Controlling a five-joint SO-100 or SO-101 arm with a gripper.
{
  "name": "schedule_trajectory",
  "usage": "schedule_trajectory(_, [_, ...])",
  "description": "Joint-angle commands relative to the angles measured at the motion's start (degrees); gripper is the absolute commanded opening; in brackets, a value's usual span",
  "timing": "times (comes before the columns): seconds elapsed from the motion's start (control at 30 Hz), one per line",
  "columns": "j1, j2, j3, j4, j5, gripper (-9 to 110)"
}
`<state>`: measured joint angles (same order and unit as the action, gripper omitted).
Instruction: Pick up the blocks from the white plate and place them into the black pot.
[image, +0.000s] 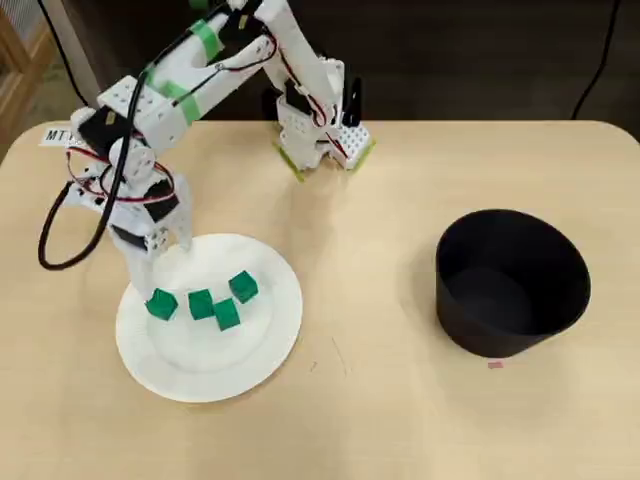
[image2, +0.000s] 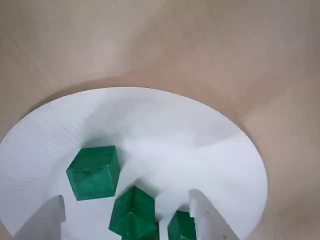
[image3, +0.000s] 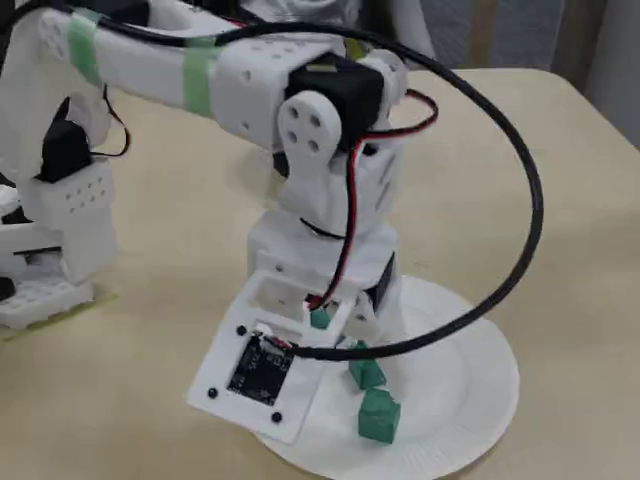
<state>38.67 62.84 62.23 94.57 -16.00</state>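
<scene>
Pale wood bench (image: 400, 420) carries the white plate (image: 270, 345); fingers (image2: 207, 217) hang spread above it, empty, green blocks (image2: 132, 210) between their tips.

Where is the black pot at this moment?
In the overhead view, the black pot stands on the right side of the table, well apart from the white plate at left.
</scene>
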Motion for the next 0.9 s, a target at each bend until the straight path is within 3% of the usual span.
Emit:
schedule_trajectory(0.0, [-0.4,-0.7,-5.3,-0.4,0.5,36])
schedule_trajectory(0.87, [-2.4,-12.0,-17.3,-0.4,1.6,36])
